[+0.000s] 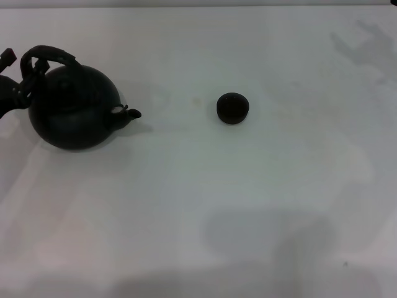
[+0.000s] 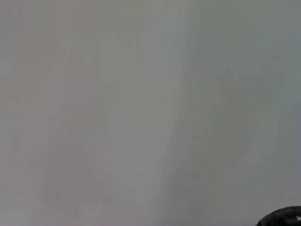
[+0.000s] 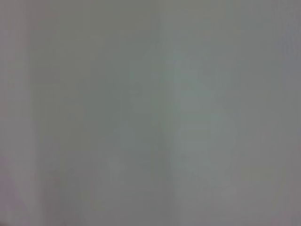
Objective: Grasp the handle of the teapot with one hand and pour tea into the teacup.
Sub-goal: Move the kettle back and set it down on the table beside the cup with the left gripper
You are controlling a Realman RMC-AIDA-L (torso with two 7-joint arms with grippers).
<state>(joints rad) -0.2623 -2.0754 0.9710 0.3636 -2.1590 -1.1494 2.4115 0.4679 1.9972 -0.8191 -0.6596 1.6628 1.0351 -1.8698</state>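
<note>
The large round matte black teapot (image 1: 73,108) at the far left is dark all over, with no pattern on its body; a small pale grey-white glint marks the base of its short black spout (image 1: 130,113). The tall arched dark bail handle (image 1: 46,57) is black at its legs, with a faint reddish-brown tone along its wrapped upper section. The small round dark brown-black handleless teacup (image 1: 232,108), to the right of the teapot, is plain. The smooth white tabletop (image 1: 248,205) bears soft grey shadows and one faint tan speck between pot and cup.
</note>
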